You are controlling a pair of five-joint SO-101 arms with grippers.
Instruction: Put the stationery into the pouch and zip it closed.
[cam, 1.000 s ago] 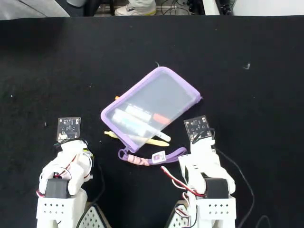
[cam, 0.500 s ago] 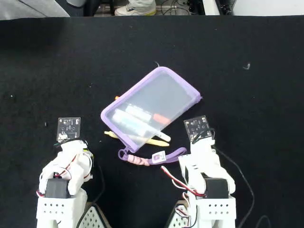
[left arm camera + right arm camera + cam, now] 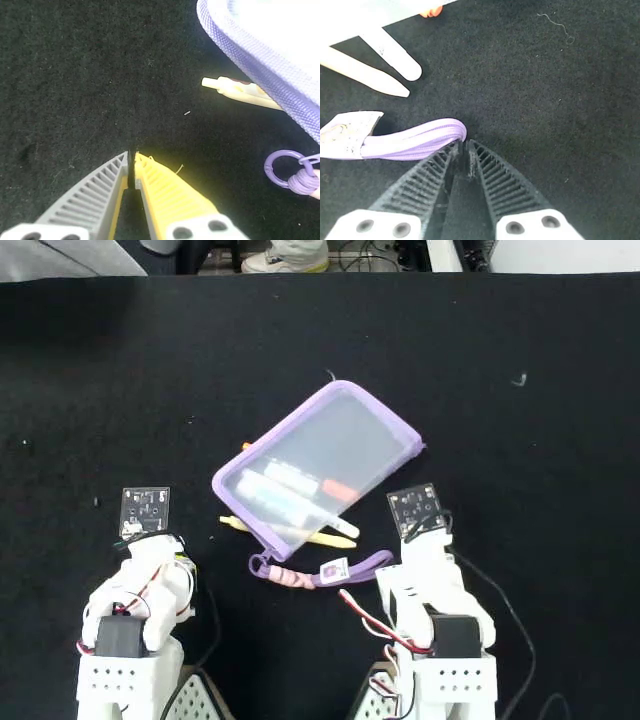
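Pouch (image 3: 338, 440) of translucent plastic with lilac fabric edging, in the high view, aslant on the black cloth table (image 3: 520, 330) from 7 to 1 o'clock. Holds several pens and markers already, bunched at the 7 o'clock end. Leaves at least three pieces not fully in: a long cream pen (image 3: 300, 534) of plastic along the 5 o'clock edge, partly under the pouch, a round-ended white marker (image 3: 343, 528) poking out just beside it, and an orange piece sticking out from the pouch's edge. Trails a lilac woven strap (image 3: 365, 562) with a small tag toward 5 o'clock. Left arm (image 3: 135, 590) at 8 o'clock of the pouch, right arm (image 3: 435, 590) at 5 o'clock, both apart from it.

Left wrist view: left gripper (image 3: 132, 167), one grey finger and one yellow, pressed together and grasping nothing, over bare cloth. Cream pen and pouch edging near but well short of contact; strap ring off to the side.

Right wrist view: right gripper (image 3: 466, 150), black ribbed fingers clenched on nothing, tip just beside the bend of the strap. Rounded ends of cream pen and white marker near, untouched.

By judgement, loading mostly done but not finished. Left to do: lift the cream pen into the pouch, push the white marker and the orange piece home, then run the zip. Zip state hard to tell; probably open along the edge with the protruding marker.
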